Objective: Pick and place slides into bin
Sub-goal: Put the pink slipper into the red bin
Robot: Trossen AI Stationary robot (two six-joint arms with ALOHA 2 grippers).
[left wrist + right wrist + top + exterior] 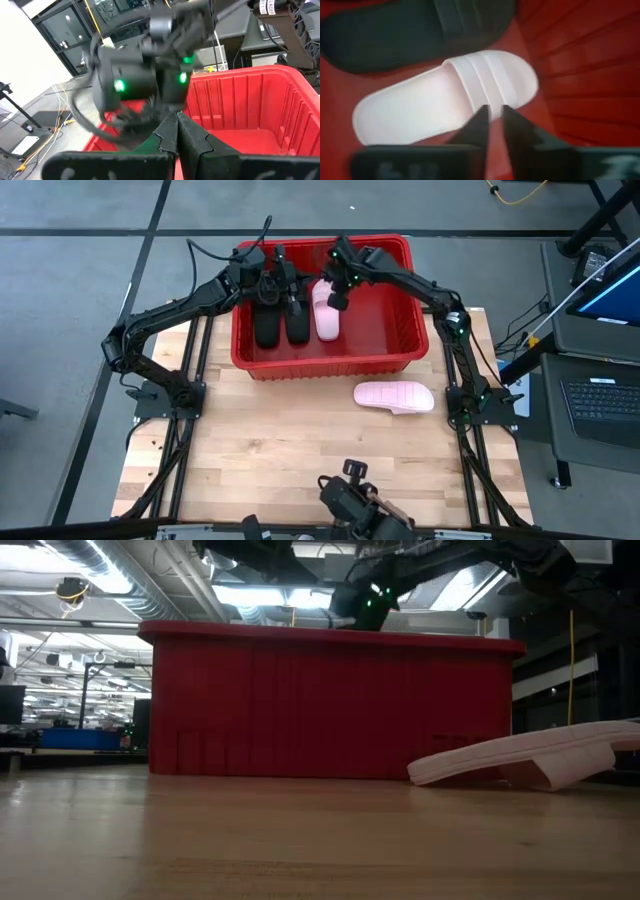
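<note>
The red bin [322,365] stands at the table's far middle. On its floor lie two black slides [268,326] [297,326] side by side, and a pink slide [327,316] [445,100] to their right. A second pink slide [394,396] [530,758] lies on the table near the bin's near right corner. My right gripper [337,298] [492,117] hangs above the pink slide in the bin. Its fingertips stand a narrow gap apart with nothing between them. My left gripper [290,292] [176,132] is shut and empty, held above the bin's far left part.
The bin's ribbed walls [250,105] rise around the slides in it, and the two wrists stand close together over its far half. Bare wooden table [300,450] lies near of the bin. A camera mount [350,495] sits at the near edge, and a laptop desk [600,395] stands off the right side.
</note>
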